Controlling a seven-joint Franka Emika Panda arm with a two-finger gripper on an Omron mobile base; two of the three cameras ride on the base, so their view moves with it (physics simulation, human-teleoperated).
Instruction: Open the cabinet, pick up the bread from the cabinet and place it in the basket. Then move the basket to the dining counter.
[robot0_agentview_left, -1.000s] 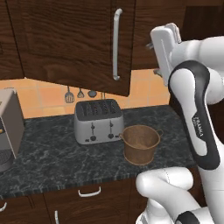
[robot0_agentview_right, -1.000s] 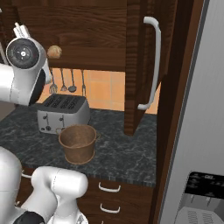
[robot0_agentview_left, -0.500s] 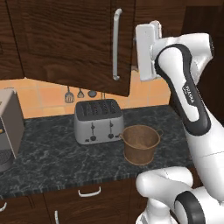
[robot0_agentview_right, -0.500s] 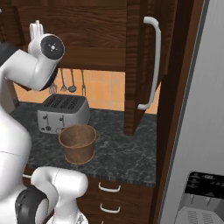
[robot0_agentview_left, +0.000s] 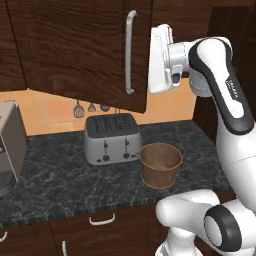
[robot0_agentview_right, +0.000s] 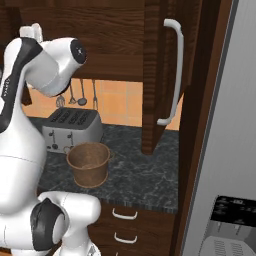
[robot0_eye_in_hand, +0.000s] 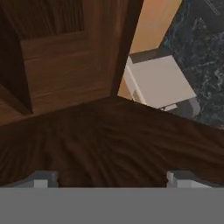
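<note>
1. Your claw (robot0_eye_in_hand: 111, 178) stands wide open and holds nothing; in the hand view its two tips sit far apart with bare dark wood between them.
2. That wood lies just ahead of the tips. I cannot tell whether it is the cabinet floor or the inside of a door, so don't close on anything yet.
3. The cabinet (robot0_agentview_left: 75, 45) is only partly open: the door with the long handle (robot0_agentview_left: 130, 52) is swung out toward you, and the claw is raised at its free edge, level with the handle.
4. The step in hand looks like opening the cabinet door wider. Where the bread lies relative to the claw I cannot tell; by the task it should be inside the cabinet.
5. To take the bread afterwards, turn the wrist until the hand view looks into the opening. Keep the claw spread and clear of the door edge, and advance slowly. Close only once the small lump sits squarely between the tips.
6. The basket (robot0_agentview_left: 160, 164) stands upright on the black worktop (robot0_agentview_left: 60, 185), well below the claw and just beside the toaster (robot0_agentview_left: 111, 139), mouth up and ready for a straight drop.
</note>
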